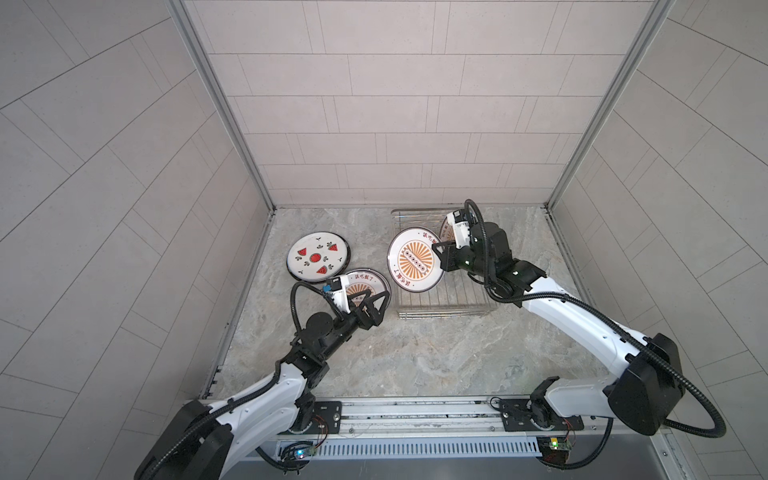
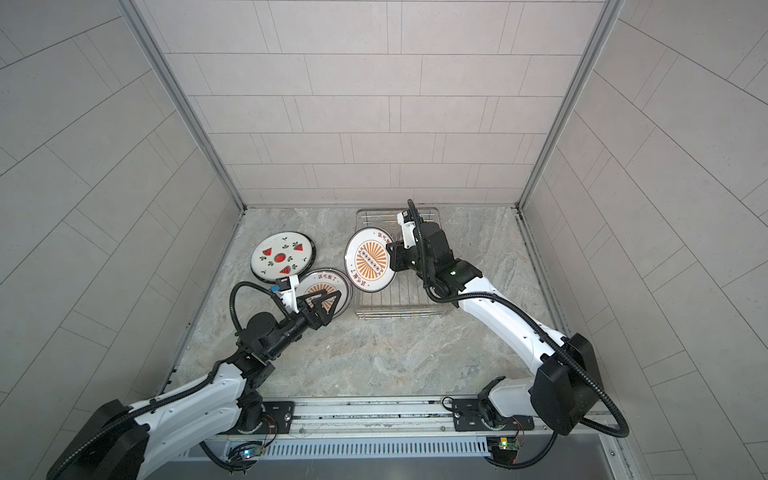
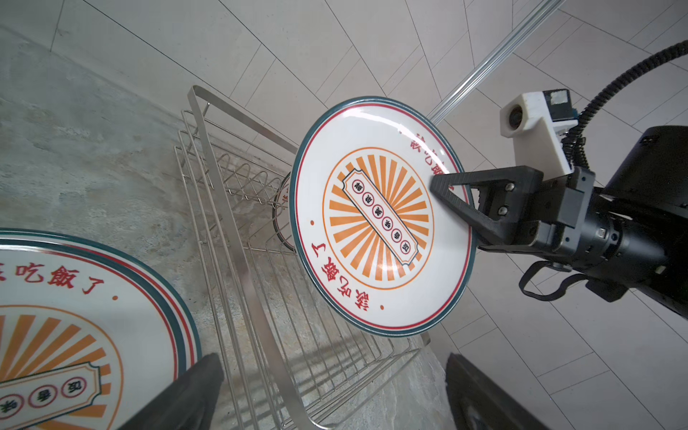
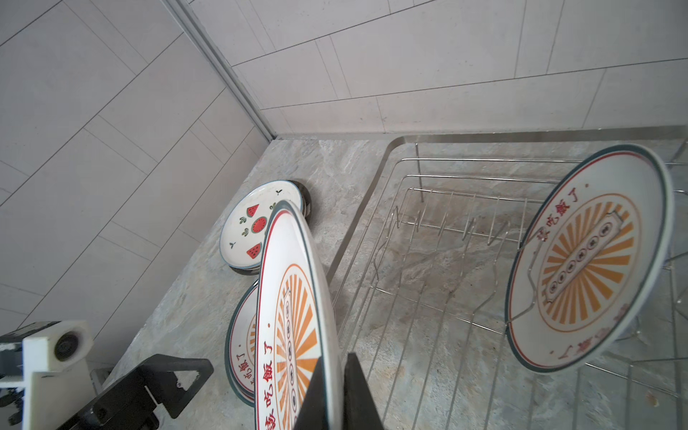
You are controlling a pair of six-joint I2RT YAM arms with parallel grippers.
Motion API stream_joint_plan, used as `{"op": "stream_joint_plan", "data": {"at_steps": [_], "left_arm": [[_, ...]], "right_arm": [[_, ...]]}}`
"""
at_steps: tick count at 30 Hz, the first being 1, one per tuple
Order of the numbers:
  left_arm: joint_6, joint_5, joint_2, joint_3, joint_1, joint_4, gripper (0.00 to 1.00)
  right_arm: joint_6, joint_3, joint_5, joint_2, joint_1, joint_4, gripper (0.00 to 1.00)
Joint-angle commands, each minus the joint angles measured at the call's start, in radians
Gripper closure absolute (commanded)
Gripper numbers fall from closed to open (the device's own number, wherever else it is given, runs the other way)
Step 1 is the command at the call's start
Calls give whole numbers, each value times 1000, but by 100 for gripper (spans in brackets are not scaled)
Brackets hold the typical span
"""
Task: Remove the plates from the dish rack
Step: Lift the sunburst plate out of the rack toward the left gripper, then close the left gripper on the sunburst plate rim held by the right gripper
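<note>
Sunburst plate (image 1: 413, 262) hangs on edge over the left side of the dish rack (image 1: 453, 300), right gripper (image 1: 439, 252) clamped on its right rim, left gripper (image 1: 371, 300) spread wide to its near-left.

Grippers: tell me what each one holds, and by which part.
The right gripper is shut on the rim of a sunburst plate, held on edge over the rack. The left gripper is open and holds nothing.

Tilted sunburst plate (image 1: 414, 262): white, orange rays, red characters, teal rim. Watermelon plate (image 1: 318, 257): white, red slices. Rack (image 1: 449, 300): silver.
</note>
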Motion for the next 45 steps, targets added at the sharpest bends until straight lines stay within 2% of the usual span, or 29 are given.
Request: {"op": "stream_joint_plan", "data": {"at_steps": [1,7,11,15,19,23,25,27,34,39,45], "left_arm": [[-55,53,29,8,37,67,2],[-92,70,69,-13,71,155,7],[-122,88,113,-9,76,190,12],[-162,120,174,-7,96,246,26],[-192,140,218,-14,108,321,37],[-209,154,253,-10,108,357,43],[-213,168,268,-14,109,396,52],[-197,162,270,-34,109,451,54],[-205,148,179,-22,113,305,61],[-204,140,113,-42,112,286,66],[-191,139,8,-28,111,138,69]], "right_arm": [[23,2,-92,15,8,83,93],[14,9,-105,42,33,80,93],[16,18,-156,69,44,92,93],[13,18,-167,71,55,98,93],[11,11,-167,67,61,101,93],[15,9,-179,78,66,112,93],[17,8,-186,87,67,116,93],[18,11,-188,92,67,115,93],[17,5,-203,97,71,127,93],[11,4,-204,102,72,127,93],[5,9,-217,121,72,136,93]]}}
